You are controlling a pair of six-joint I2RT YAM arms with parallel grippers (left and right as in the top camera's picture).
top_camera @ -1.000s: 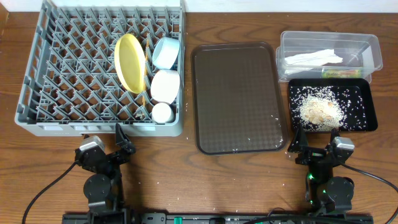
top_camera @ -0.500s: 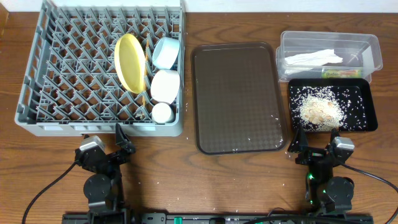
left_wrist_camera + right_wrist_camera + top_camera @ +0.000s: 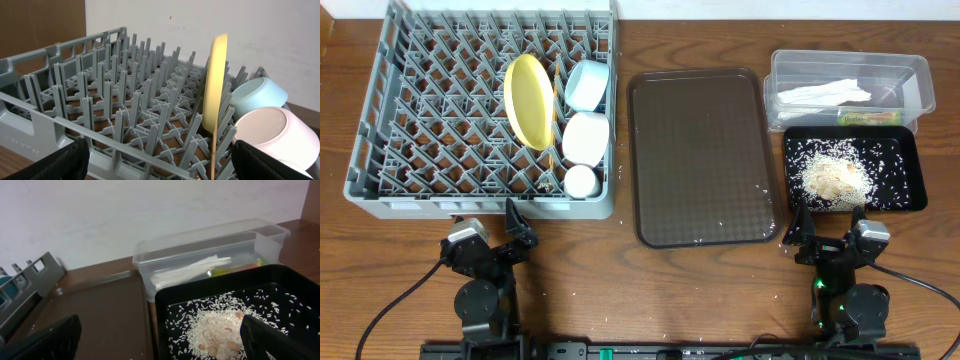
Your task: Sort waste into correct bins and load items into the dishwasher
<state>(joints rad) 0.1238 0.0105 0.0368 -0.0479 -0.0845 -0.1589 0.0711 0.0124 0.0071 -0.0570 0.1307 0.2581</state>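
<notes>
Both arms sat parked at the near table edge. Left gripper (image 3: 162,161) had its jaws wide apart and empty, and so did the right gripper (image 3: 162,340).

Yellow plate (image 3: 527,100), light-blue bowl (image 3: 587,85), white bowl (image 3: 586,137) and white cup (image 3: 582,181) all stood in the grey dish rack (image 3: 380,120). Chopsticks (image 3: 213,155) were slotted beside the plate.

Napkin (image 3: 825,93) and wrapper (image 3: 870,117) lay in the clear tub (image 3: 920,70), and the rice pile (image 3: 835,175) in the black tray (image 3: 917,190).

Sorting looked done. Only stray grains remained on the brown serving tray (image 3: 700,150) and the table. Best finish, I reckoned, was to hold clear and not nudge the rack or bins.
</notes>
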